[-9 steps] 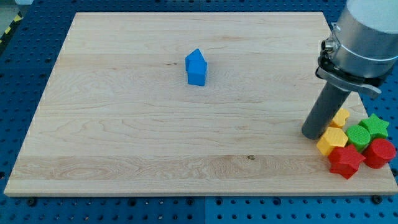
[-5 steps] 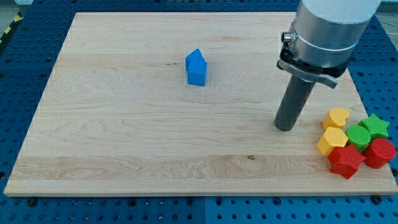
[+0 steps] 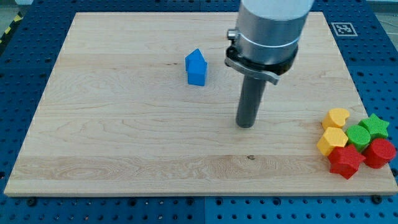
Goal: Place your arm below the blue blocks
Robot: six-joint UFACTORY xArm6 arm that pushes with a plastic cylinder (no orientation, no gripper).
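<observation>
You've got my tip [image 3: 246, 126] resting on the wooden board [image 3: 124, 149], and it sits to the view's right of the blue blocks [image 3: 196, 67] and lower than them, with bare wood between the two. There are no jaws to report on here: the arm ends in a plain dark rod under a silver cylinder, holding nothing. The blue blocks read as one house-shaped piece, or two blue pieces pressed tight together; you can't tell which from this angle. They stand alone, above and to the view's left of my tip. Well off to the view's right of my tip, near the board's lower right corner, you see a tight cluster: a yellow block with a notch [image 3: 336, 117], a yellow hexagon-like block [image 3: 331, 140], a green star [image 3: 375, 125], a green rounded block [image 3: 357, 135], a red star [image 3: 345, 160] and a red block [image 3: 379, 153].
</observation>
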